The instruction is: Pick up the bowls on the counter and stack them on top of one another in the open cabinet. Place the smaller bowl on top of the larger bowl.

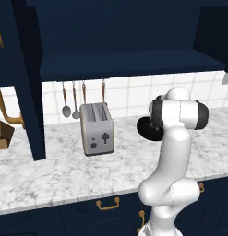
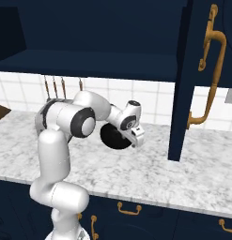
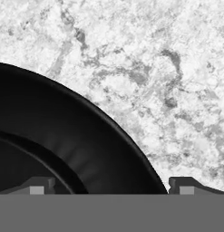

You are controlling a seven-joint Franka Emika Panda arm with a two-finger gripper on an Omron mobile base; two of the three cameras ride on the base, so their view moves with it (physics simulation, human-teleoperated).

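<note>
End effector (image 3: 109, 185) spread astride rim of black bowl (image 3: 54, 140), mid table (image 3: 177, 68), right of toaster (image 1: 97, 128).

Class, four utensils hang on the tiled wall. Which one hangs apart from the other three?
The rightmost utensil, hanging above the right end of the toaster. The other three utensils hang close together to its left, across a clear gap.

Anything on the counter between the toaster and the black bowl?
Nothing: in the left base view, only bare marble counter separates the toaster from the black bowl.
</note>
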